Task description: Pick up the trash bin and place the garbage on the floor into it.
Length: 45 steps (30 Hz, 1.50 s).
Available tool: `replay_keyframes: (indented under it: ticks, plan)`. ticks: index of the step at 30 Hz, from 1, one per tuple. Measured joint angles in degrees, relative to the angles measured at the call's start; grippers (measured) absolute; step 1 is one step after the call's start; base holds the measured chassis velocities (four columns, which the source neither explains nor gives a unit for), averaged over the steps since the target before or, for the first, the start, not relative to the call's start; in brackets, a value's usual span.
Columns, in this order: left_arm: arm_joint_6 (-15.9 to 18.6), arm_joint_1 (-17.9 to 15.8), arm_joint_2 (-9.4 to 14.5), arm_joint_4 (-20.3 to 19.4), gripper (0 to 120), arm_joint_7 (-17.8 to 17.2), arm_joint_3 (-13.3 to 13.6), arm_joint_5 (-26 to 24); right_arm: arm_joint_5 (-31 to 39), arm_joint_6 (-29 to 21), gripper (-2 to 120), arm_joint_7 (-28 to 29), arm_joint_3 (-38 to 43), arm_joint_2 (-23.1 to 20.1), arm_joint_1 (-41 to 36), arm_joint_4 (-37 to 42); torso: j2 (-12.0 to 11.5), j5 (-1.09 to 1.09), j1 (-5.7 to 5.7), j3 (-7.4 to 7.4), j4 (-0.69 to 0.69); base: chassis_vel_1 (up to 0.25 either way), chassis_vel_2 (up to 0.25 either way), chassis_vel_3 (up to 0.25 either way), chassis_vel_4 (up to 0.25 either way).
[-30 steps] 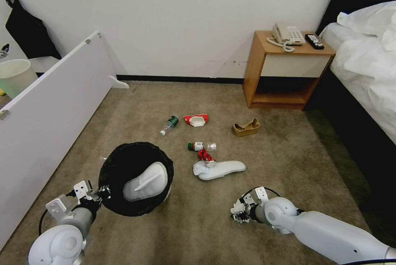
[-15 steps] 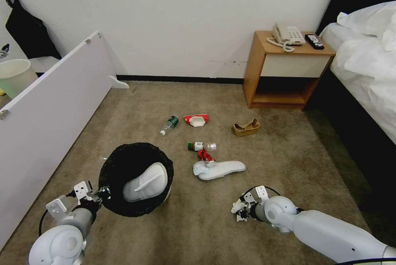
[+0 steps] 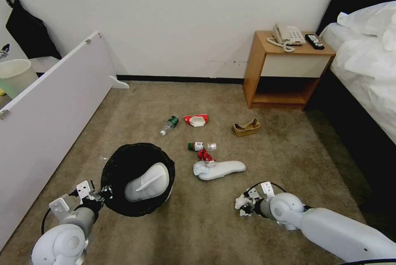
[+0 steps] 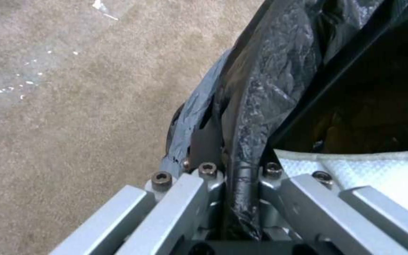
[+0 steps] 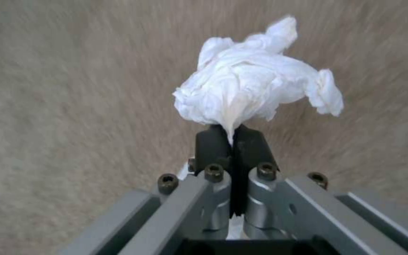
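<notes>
Between my tissue-pinching right gripper [image 3: 243, 206] and the trash bin [image 3: 119, 199], rim clamped by my left gripper [image 3: 105, 193], lies bare floor [image 3: 198, 223]; a slipper [image 3: 220, 169] sits just beyond.

Both arms: glossy white rounded plastic shells w/ ball-like wrist joints, thin black cables looping round each wrist, small white angular brackets just behind the tips. The left gripper [image 3: 106, 193] & the right gripper [image 3: 244, 206] are built alike: grey brushed-metal linkage bars, black base, dark hex-socket screws in a row across the knuckles. Fingers [image 5: 249, 145] are matt black, wedge-shaped, tapering twd the tips.
</notes>
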Motion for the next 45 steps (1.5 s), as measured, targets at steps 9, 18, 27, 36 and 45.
replay_keyframes:
  ticks: [9,18,27,36,45]
  plan:
    - [0.57,-0.5,1.5,0.31,2,-0.55,1.63,-0.13,0.29,0.93,0,1.52,13.37,-7.87,-7.61,11.8,0.01,-0.01,0.0,0.0,0.01,0.0,0.0,0.0,0.0]
    - [3.49,-1.45,4.22,-0.2,2,-4.81,4.82,-6.3,-2.67,3.91,0,-0.47,30.78,-15.55,-16.79,23.44,0.01,-0.01,0.0,0.0,0.02,0.0,0.0,0.0,0.0]
    - [5.2,-2.35,5.87,-0.51,2,-6.79,9.39,-9.53,-4.23,7.4,0,-4.48,38.33,-18.85,-15.14,32.42,0.01,-0.01,0.0,0.0,0.01,0.0,0.0,0.0,0.0]
    - [5.66,-5.71,5.42,0.95,2,-8.18,15.99,-10.19,-7.69,12.67,0,-11.03,41.29,-21.08,-14.14,36.25,0.01,0.0,0.0,0.0,0.0,0.0,0.0,0.0,0.0]
    - [5.73,-9.51,4.63,2.79,2,-9.15,21.06,-10.58,-7.78,15.35,0,-15.2,40.45,-20.59,-12.8,37.85,0.01,0.01,0.0,0.0,0.0,0.0,0.0,0.0,0.0]
